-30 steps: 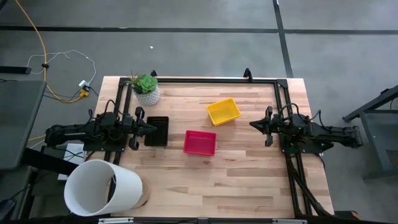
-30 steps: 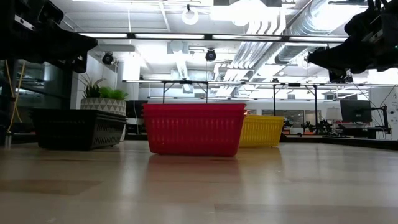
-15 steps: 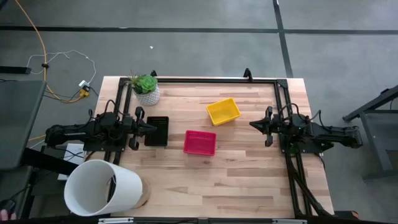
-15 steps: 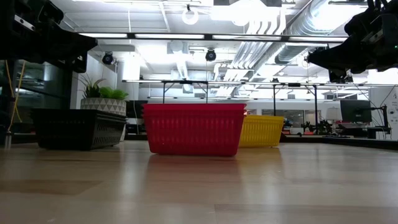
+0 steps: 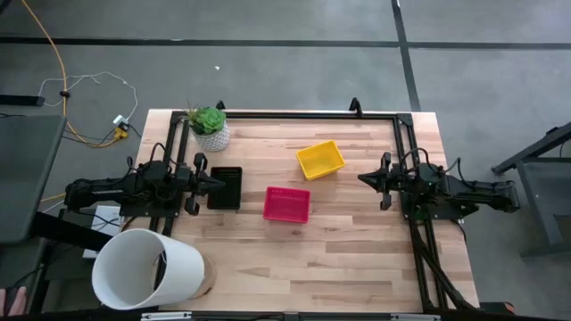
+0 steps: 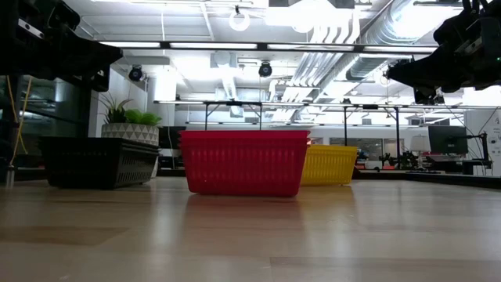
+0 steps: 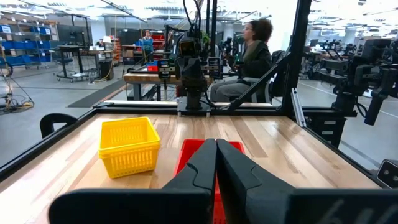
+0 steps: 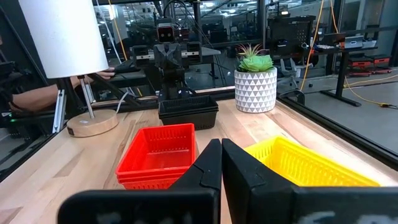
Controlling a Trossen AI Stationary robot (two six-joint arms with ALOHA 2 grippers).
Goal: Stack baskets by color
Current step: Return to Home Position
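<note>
1. White cylinder [image 5: 143, 267] on a round wooden base: near left corner of the table.
2. Red baskets [image 5: 286, 204]: one nested pile at mid-table, nearest of the three piles, layered rims visible from the side.
3. Black baskets [image 5: 225, 188]: one nested pile left of the red, apart from it, just beside the left gripper's tip.
4. Left gripper [image 5: 205, 185]: at the left side of the table, raised above the wood, fingers pressed together, holding nothing.
5. Right gripper [image 5: 364, 178]: at the right side, raised, fingers pressed together, empty, well apart from every pile.
6. Yellow baskets [image 5: 320, 160]: farther back, right of centre, set at an angle; count not discernible.
7. Potted plant [image 5: 211, 129]: white patterned pot, far left corner.
8. Person [image 7: 255, 53]: seated beyond the right arm.
</note>
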